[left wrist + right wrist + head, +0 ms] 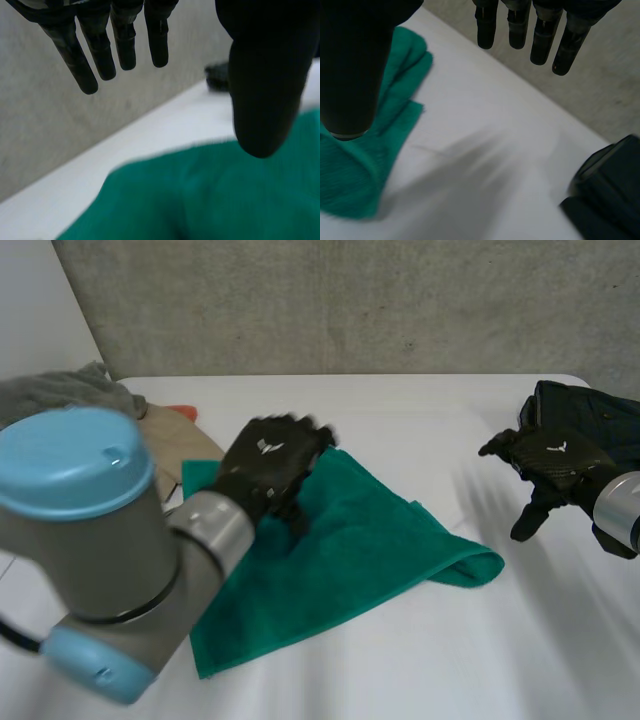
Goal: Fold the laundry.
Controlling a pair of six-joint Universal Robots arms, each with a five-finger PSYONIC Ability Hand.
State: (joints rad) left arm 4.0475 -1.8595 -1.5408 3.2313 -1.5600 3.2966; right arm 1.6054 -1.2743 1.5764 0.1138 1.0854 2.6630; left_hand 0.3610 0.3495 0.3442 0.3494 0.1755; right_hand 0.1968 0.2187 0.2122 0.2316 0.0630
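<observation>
Head camera looks down at table (420, 440); close wrist cameras share the towel (210, 200).

White table (400, 430) w/ grey concrete wall (350, 300) behind.

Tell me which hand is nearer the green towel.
Left. The left hand is over the far corner of the towel; the right hand is off to the side, near the dark clothes.
</observation>
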